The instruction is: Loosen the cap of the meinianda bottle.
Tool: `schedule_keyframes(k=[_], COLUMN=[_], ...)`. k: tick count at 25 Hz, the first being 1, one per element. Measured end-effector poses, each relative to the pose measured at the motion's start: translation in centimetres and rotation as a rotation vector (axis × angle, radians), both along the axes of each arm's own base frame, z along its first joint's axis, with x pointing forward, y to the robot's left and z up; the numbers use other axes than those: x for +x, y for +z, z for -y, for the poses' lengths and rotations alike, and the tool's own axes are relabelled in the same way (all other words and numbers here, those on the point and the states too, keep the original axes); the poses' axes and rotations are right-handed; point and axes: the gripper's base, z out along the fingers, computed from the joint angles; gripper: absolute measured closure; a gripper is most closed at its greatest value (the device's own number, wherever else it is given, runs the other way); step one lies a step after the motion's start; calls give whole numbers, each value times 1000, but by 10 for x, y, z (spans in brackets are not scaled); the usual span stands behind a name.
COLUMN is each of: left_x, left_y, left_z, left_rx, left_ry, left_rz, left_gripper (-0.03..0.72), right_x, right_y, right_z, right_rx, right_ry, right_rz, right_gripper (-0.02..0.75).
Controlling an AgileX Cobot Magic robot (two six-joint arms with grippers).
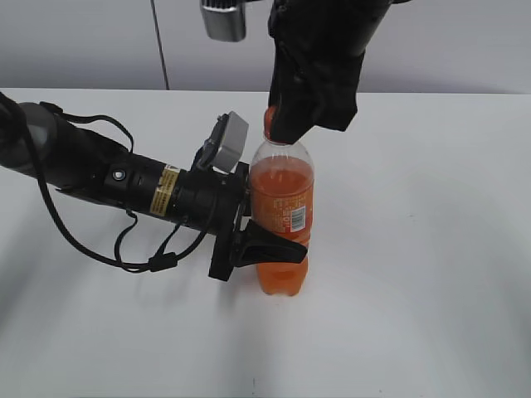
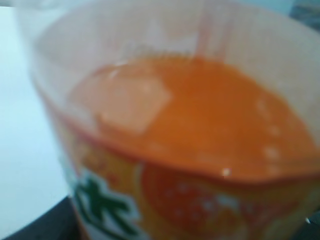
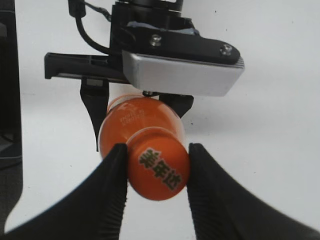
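Observation:
The meinianda bottle [image 1: 282, 217] stands upright on the white table, clear plastic with orange drink and an orange label. My left gripper [image 1: 270, 247] is shut on the bottle's lower body from the left. The left wrist view is filled by the blurred bottle [image 2: 200, 130] at very close range. The orange cap [image 3: 157, 167], with dark print on top, sits between the two black fingers of my right gripper [image 3: 157, 172], which comes down from above and is shut on it. In the exterior view the cap [image 1: 269, 116] is mostly hidden by the right gripper [image 1: 286, 128].
The left arm [image 1: 108, 174] with its cables lies across the table's left half. The white table [image 1: 415, 249] spreads to the right and front. A grey wall stands behind.

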Motion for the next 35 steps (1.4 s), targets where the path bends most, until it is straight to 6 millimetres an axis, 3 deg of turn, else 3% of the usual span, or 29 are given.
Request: schedule_keyframes(k=[11,35], left_x=[0,-1], left_y=[0,0], left_z=[0,0], left_rx=[2,1], left_ry=[-5,-12], left_rz=[4,10], left_gripper=[276,276], right_x=[0,-2], right_y=[0,3], right_z=[0,0], right_rx=[-35,-21], right_ry=[300,276], right_rz=[99,86], right_gripper=[461,461])
